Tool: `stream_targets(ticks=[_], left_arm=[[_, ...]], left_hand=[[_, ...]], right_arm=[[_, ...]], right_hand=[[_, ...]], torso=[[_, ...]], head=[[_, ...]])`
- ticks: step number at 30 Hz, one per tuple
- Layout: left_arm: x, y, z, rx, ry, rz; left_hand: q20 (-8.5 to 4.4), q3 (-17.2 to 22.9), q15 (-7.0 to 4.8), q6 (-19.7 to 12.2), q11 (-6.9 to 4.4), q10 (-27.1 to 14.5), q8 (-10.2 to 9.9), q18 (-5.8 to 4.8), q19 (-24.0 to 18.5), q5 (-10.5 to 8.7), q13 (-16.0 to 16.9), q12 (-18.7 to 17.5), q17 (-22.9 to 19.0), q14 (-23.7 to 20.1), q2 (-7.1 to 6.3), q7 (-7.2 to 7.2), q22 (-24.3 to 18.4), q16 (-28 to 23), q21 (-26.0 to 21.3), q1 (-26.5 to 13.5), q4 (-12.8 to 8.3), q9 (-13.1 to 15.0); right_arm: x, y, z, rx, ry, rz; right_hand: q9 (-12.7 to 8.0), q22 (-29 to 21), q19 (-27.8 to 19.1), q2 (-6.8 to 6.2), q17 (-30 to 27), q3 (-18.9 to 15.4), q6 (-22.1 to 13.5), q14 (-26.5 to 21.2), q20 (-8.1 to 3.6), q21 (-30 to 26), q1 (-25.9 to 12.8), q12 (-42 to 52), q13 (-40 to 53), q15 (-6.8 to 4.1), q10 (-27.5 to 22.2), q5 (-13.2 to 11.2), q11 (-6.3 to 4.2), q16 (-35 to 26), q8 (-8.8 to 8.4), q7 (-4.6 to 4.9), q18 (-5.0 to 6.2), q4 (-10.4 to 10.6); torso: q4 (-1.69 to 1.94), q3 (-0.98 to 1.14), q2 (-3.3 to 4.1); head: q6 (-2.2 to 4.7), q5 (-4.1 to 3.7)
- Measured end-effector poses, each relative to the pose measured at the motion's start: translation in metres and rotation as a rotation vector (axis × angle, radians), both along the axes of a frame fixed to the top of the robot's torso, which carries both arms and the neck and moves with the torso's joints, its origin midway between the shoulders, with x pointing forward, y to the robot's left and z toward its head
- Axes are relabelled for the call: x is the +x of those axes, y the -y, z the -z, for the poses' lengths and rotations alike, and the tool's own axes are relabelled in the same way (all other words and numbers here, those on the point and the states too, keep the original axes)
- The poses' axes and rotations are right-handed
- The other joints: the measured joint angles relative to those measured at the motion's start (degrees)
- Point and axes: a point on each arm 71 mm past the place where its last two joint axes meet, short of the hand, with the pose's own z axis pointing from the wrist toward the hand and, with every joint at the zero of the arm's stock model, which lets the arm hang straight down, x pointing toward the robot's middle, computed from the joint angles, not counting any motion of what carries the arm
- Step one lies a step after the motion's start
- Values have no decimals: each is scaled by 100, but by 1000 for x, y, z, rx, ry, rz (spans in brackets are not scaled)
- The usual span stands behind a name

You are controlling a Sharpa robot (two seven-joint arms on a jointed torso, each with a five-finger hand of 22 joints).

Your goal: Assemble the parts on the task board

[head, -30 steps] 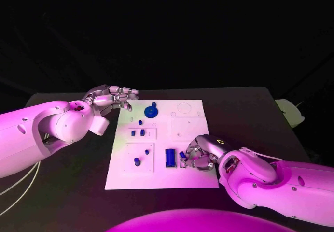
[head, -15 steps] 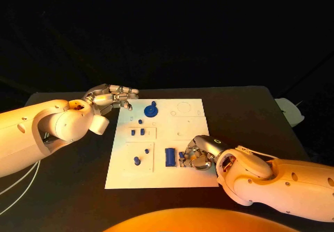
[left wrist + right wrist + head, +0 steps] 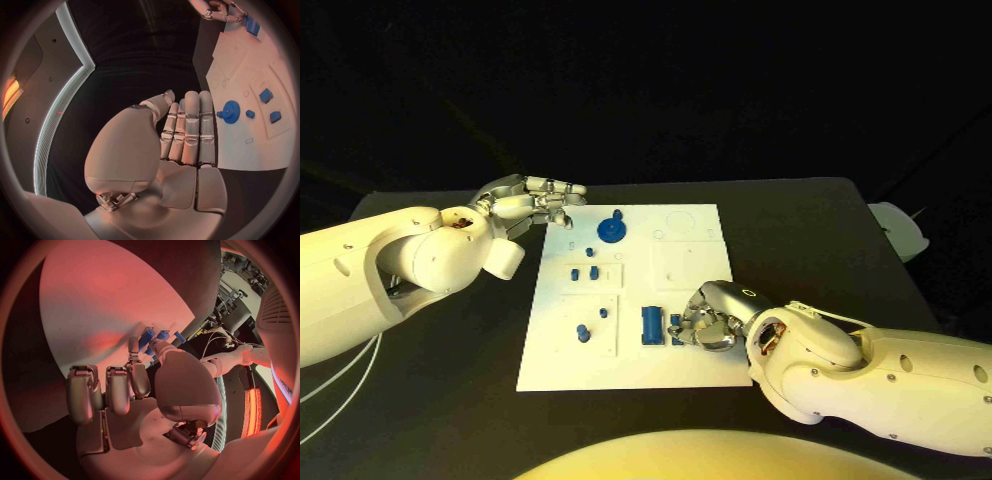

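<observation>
Nearest the robot, the right robot hand (image 3: 708, 322) hovers over the near right part of the task board (image 3: 689, 365), fingers curled down around a small blue part (image 3: 678, 322). Thumb and a fingertip look to pinch it, but the contact is partly hidden. Just beside it, toward the board's middle, a dark blue rectangular block (image 3: 652, 325) stands in a slot.

Task board: flat white matte plate with shallow square recesses, lying on the black bench (image 3: 819, 230). Near left recess holds two small blue pegs (image 3: 584, 334). Middle left recess holds two short blue pieces (image 3: 584, 272).

Far end: a round toothed blue gear (image 3: 613, 231) sits on the board.

Left robot hand (image 3: 531, 203) hovers just off the board's far left corner, metallic fingers straight and pressed together, holding nothing.
</observation>
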Motion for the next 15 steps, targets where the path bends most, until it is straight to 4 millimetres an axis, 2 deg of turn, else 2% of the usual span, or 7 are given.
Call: stream_targets(ticks=[3,8,15], left_arm=[[0,0,0,0,0,0],[0,-1,0,1,-1,-1],[0,-1,0,1,-2,-1]], left_hand=[[0,0,0,0,0,0,0,0,0,0,0,0,0,0,0,0,0,0,0,0,0,0],[0,0,0,0,14,-14,0,0,0,0,-1,5,-1,0,0,0,-1,0,0,0,0,0],[0,-15,0,0,31,-31,0,0,0,0,-1,28,-7,0,0,0,-8,0,-21,0,15,0]], right_arm=[[0,0,0,0,-1,0],[-1,0,0,1,-2,-1],[-3,0,-2,4,2,-2]], right_hand=[[19,0,0,-5,0,-241,0,0,0,0,-76,14,0,0,0,107,0,0,0,0,0,112],[35,-1,0,25,0,-511,0,0,0,0,-106,22,0,0,0,18,0,0,0,0,0,229],[50,-1,0,87,-1,-679,0,0,0,0,-168,22,0,0,0,-26,0,0,0,0,0,254]], torso=[[-1,0,0],[-1,0,1],[-1,2,1]], head=[[-4,1],[-16,1],[-19,-2]])
